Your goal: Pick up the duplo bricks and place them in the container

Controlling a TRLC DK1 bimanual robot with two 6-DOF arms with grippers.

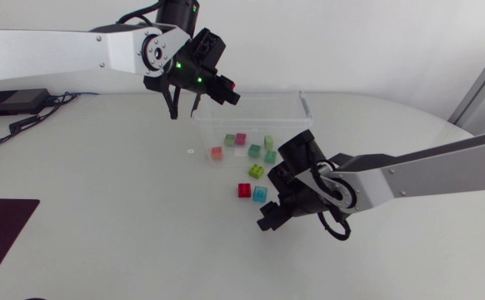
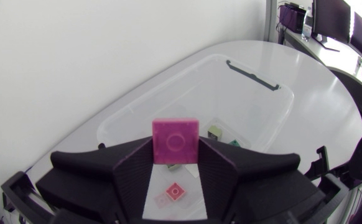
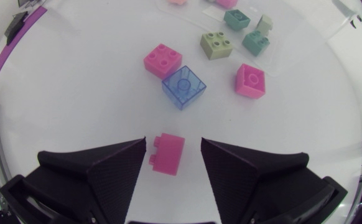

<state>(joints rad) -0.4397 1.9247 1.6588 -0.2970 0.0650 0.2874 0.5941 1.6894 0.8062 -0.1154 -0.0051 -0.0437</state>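
Left gripper (image 2: 176, 164) is clamped on a magenta duplo brick (image 2: 176, 140), up over the near end of the clear container (image 2: 137, 109); release comes next, I reckon: spread the fingers and drop it; right gripper (image 3: 173, 151) hangs open astride a pink brick (image 3: 167, 155) on the table (image 3: 75, 93); it only needs closing.

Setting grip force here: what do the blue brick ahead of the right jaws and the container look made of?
The blue brick looks like hard translucent plastic with a glossy finish; light passes through it and the tube on its underside shows as a ring. The container seems thin clear plastic, possibly slightly flexible; the table shows through its walls.
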